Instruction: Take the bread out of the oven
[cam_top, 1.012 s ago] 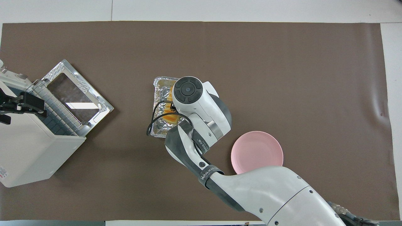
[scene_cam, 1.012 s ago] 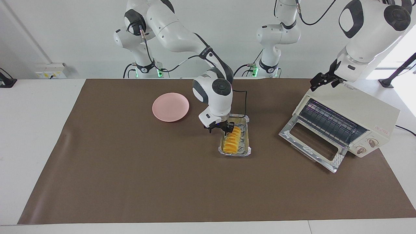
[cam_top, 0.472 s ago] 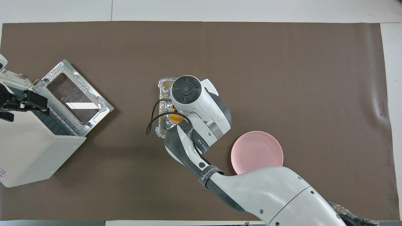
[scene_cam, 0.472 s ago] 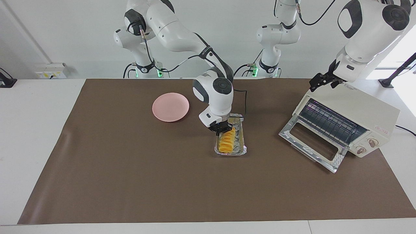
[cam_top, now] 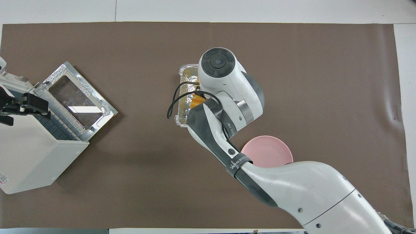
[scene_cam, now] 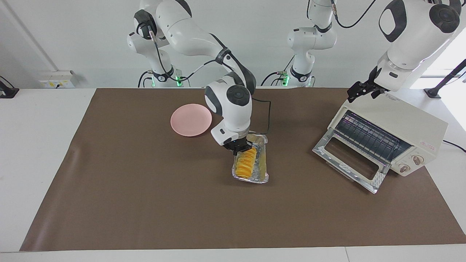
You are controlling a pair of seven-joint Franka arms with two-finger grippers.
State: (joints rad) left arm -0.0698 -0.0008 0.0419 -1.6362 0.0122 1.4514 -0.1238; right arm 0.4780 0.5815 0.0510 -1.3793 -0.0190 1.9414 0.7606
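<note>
Bread [scene_cam: 245, 164] sits in the foil tray [scene_cam: 263, 164], centre of the facing view, on the brown mat [scene_cam: 145, 196]. Right gripper [scene_cam: 240, 147] is down at the loaf's upper end (the end nearer the robots), fingers pinched shut on the tray's foil rim; rest of the loaf runs from the gripper down-frame toward the tray's lower rim. Whether tray is lifted off the mat or resting on it: can't tell. In the overhead view the right arm's wrist covers most of the loaf, only an orange sliver [cam_top: 196, 103] shows beside the tray's silver edge [cam_top: 182, 110], just above frame centre.

Oven [scene_cam: 411, 134] stands at right of the facing view, door [scene_cam: 349, 160] dropped open, wire rack visible inside, no bread in it. Left gripper [scene_cam: 358, 91] hangs over the oven's top edge, upper right of frame, fingers apart, holding nothing; arm waits there.

Pink plate [scene_cam: 191, 119] lies up-left of the tray in the facing view, well apart from the bread.
</note>
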